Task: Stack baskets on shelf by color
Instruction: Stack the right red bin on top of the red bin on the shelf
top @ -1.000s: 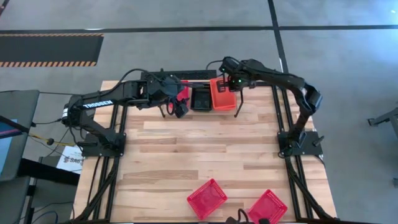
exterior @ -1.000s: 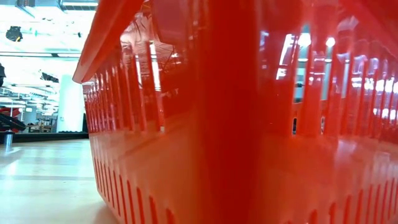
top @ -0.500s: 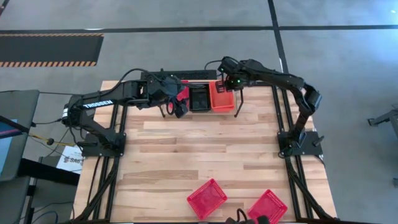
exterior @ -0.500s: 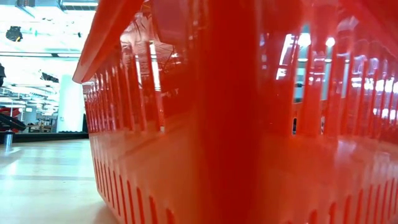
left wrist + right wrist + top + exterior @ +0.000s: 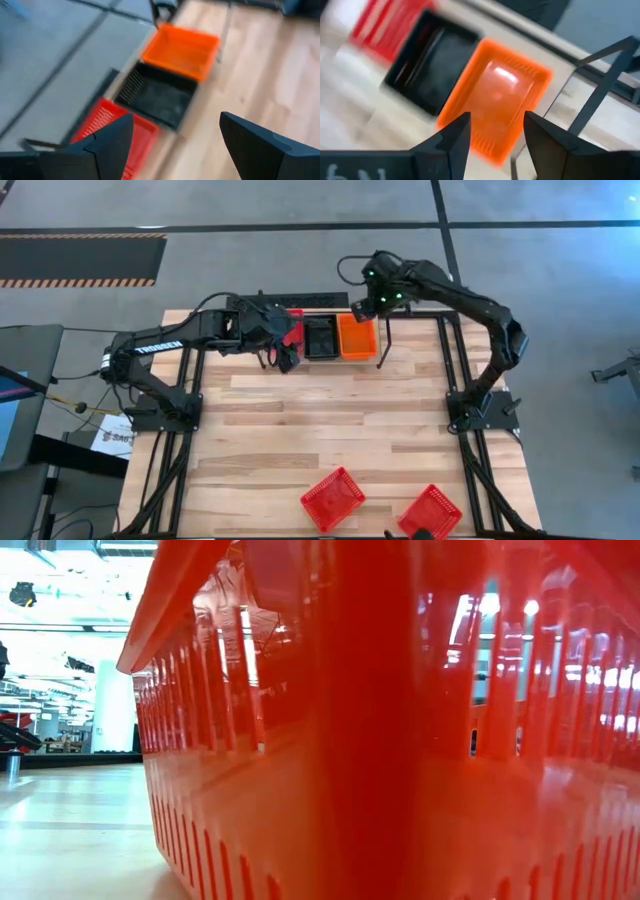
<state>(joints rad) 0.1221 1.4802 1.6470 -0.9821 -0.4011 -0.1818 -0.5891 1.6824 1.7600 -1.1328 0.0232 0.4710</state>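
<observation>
**Three basket stacks on the shelf, two red baskets loose at the near edge**

Shelf (image 5: 330, 360): sits at the far edge of the table (image 5: 300, 420), with black wire uprights at both ends. Three basket positions are filled side by side. The orange basket (image 5: 357, 337) occupies the end nearest the right arm, the black basket (image 5: 321, 338) the middle, and a red basket (image 5: 293, 330) the end nearest the left arm, partly hidden under that arm. How many baskets are nested in each position cannot be told.

Right gripper (image 5: 372, 306): held above the far end of the orange basket, clear of it. In the right wrist view its fingers (image 5: 447, 142) are spread apart with nothing between them, the orange basket (image 5: 495, 100) below and beyond them, the black one (image 5: 432, 67) beside it.

Left gripper (image 5: 283, 356): over the shelf's left end, above the red basket. In the left wrist view its fingers (image 5: 107, 145) stand wide apart and empty, with the red basket (image 5: 112, 135), black basket (image 5: 160, 97) and orange basket (image 5: 182, 50) in a row below.

Loose items: one red basket (image 5: 333, 498) and a second red basket (image 5: 431, 513) lie tilted near the table's front edge, well apart from the shelf. The low view is filled by the slatted wall of a red basket (image 5: 380, 740) standing right against the camera.
</observation>
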